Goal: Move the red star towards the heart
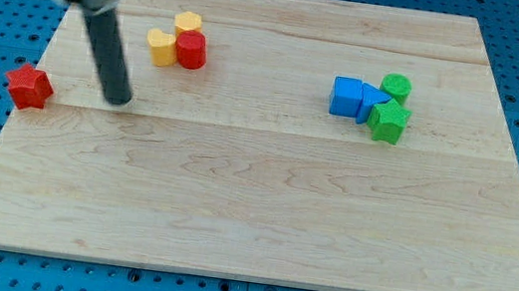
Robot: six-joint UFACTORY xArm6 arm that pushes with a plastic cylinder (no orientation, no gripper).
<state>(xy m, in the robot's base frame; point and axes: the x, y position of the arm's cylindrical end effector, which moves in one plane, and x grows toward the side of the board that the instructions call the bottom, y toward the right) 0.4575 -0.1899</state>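
Observation:
The red star (28,86) lies at the left edge of the wooden board (260,216). My tip (119,100) rests on the board to the star's right, about a block's width or more away and not touching it. A yellow heart-like block (161,46) sits toward the view's top, up and right of my tip. It touches a red cylinder (191,50) on its right, and a yellow hexagon block (188,24) sits just above them.
At the view's right a cluster stands together: a blue cube (346,97), a blue triangular block (372,104), a green cylinder (397,86) and a green star-like block (388,122). A blue pegboard surrounds the board.

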